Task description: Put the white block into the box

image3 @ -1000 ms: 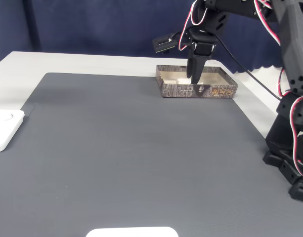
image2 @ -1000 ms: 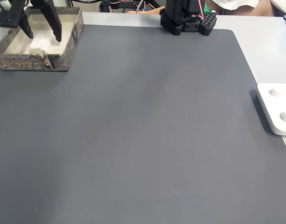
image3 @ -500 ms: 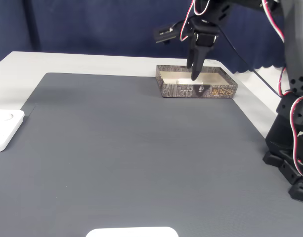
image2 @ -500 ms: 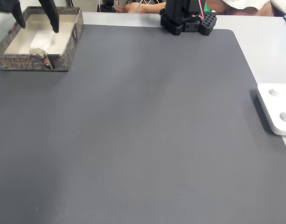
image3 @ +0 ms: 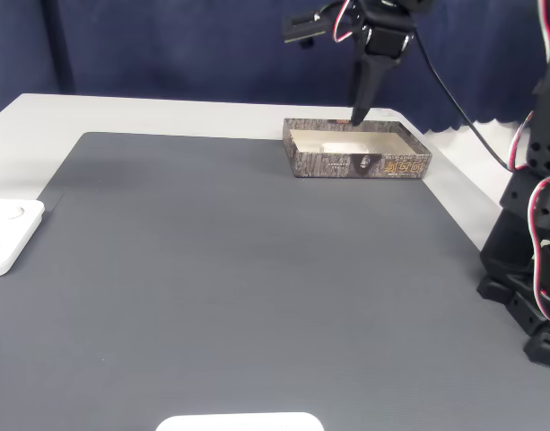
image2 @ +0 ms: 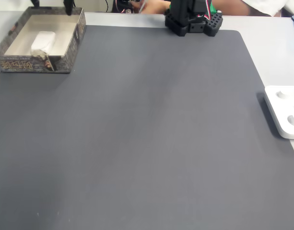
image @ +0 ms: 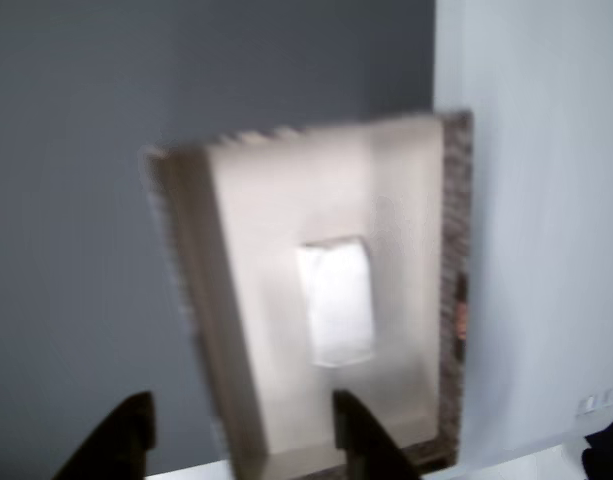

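The white block (image2: 42, 41) lies flat on the floor of the box (image2: 31, 64), at the top left of the mat in a fixed view. The other view looks down on the block (image: 334, 300) inside the cream walls of the box (image: 454, 250). My gripper (image: 241, 440) is open and holds nothing, its two dark fingertips spread at the bottom edge. In a fixed view the gripper (image3: 357, 112) hangs above the far rim of the box (image3: 346, 164), apart from the block (image3: 342, 145). The gripper (image2: 52, 5) barely enters the top edge.
A dark grey mat (image2: 147, 134) covers most of the table. A white rounded plastic device (image2: 283, 110) sits at the mat's edge (image3: 5, 229). The arm's black base (image2: 192, 19) stands at the far side. Another white object (image3: 239, 422) lies at the near edge.
The open gripper has risen out of the box and drawn back toward its far rim. The white block stays on the box floor.
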Controlling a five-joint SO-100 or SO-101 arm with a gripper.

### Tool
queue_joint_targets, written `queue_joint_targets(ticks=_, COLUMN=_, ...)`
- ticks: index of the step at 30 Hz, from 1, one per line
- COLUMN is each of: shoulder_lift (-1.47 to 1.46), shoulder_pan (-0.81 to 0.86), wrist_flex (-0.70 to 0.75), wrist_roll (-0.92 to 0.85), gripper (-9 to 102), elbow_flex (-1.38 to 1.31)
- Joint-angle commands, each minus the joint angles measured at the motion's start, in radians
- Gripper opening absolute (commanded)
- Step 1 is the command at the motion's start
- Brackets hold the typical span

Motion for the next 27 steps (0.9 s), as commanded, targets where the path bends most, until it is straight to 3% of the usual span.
queue_joint_targets(ticks=1, shoulder_lift=0.225, shoulder_pan=-0.094, wrist_flex=-0.035, wrist_roll=-0.034, gripper=22, elbow_flex=0.118)
queue_joint_targets(ticks=9, shoulder_lift=0.468, shoulder_pan=-0.321, wrist_flex=-0.196, wrist_roll=-0.14, gripper=22, elbow_flex=0.402)
queue_joint_targets(ticks=13, shoulder_lift=0.554, shoulder_pan=-0.431, wrist_flex=-0.221, wrist_roll=-0.276, gripper=19, elbow_flex=0.509)
queue_joint_targets(ticks=19, shoulder_lift=0.696, shoulder_pan=-0.673, wrist_flex=-0.502, wrist_roll=-0.365, gripper=19, elbow_flex=0.755)
queue_joint_targets(ticks=24, shoulder_lift=0.716, shoulder_pan=-0.724, wrist_flex=-0.517, wrist_roll=-0.425, gripper=9, elbow_flex=0.842)
queue_joint_targets(ticks=27, shoulder_lift=0.719, shoulder_pan=-0.735, wrist_flex=-0.454, wrist_roll=-0.483, gripper=2, elbow_flex=0.848)
